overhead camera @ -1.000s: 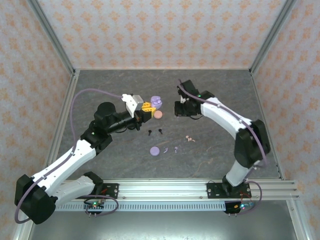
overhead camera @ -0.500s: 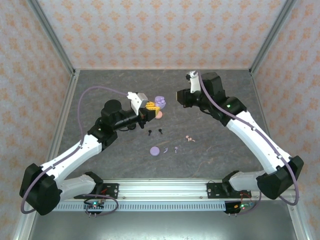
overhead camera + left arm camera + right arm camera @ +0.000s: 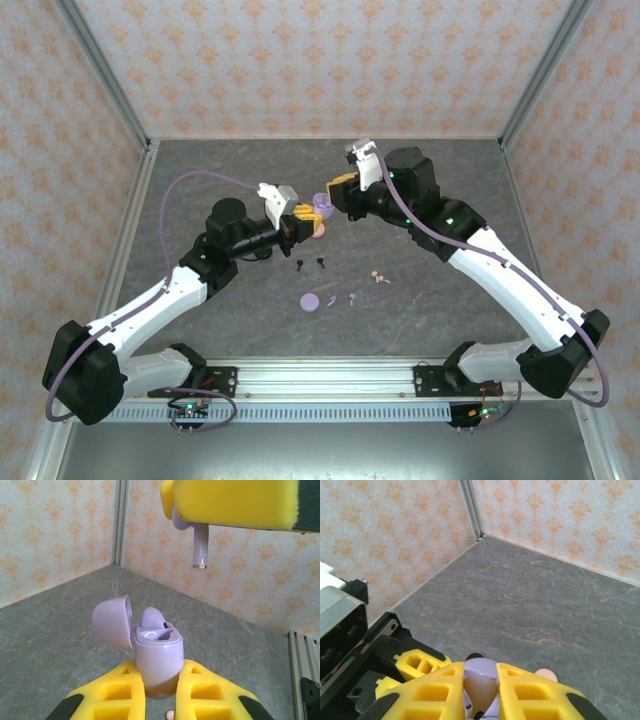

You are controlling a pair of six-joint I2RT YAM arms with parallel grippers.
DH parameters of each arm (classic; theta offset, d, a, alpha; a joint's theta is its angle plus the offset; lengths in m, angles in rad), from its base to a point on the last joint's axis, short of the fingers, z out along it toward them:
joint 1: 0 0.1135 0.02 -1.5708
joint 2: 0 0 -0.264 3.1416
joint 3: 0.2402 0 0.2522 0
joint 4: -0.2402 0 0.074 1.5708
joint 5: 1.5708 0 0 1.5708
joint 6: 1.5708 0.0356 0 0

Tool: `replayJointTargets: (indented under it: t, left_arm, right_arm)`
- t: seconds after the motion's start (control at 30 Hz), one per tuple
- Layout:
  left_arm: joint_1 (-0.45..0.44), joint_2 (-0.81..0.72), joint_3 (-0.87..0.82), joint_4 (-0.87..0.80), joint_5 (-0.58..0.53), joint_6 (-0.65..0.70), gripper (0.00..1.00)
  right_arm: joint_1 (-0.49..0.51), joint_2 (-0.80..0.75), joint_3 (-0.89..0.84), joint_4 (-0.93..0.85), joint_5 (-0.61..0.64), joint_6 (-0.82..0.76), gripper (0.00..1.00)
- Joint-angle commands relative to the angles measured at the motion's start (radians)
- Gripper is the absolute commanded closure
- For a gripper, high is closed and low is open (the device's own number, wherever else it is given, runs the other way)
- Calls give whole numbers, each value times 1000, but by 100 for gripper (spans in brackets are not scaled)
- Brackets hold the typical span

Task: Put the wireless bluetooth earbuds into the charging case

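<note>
Overhead, we find the left jaws clamped on the open case (image 3: 320, 205) above the mid-tabletop (image 3: 200, 170), with the right jaws at its 1 o'clock. Black buds (image 3: 301, 265) lie at the case's 6 o'clock and pink buds (image 3: 378, 277) at 4 o'clock. A shut case (image 3: 310, 301) sits nearer us, with lilac buds (image 3: 330, 298) at its 3 o'clock.

From the left wrist, the open case stands upright in the yellow jaws, lid (image 3: 112, 621) swung to 9 o'clock, a seated bud (image 3: 151, 617) inside. The held bud (image 3: 200, 550) hangs stem-down at 1 o'clock above it, apart, pinched in the right jaws.

From the right wrist, those jaws stand narrow about a lilac shape (image 3: 480, 680); bud or case, we cannot tell. A pink case (image 3: 546, 675) shows at 3 o'clock.
</note>
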Motion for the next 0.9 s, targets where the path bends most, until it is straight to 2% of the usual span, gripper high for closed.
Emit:
replayJointTargets:
  t: [0.0,0.87]
  left_arm:
    - [-12,-9,35,45,21,-11,100]
    - [-12,-6,38,64,16,-23,100]
  right_arm:
    - [12,13,30,47,20,-30,80]
    - [15,31,-65,57,6,-11,80]
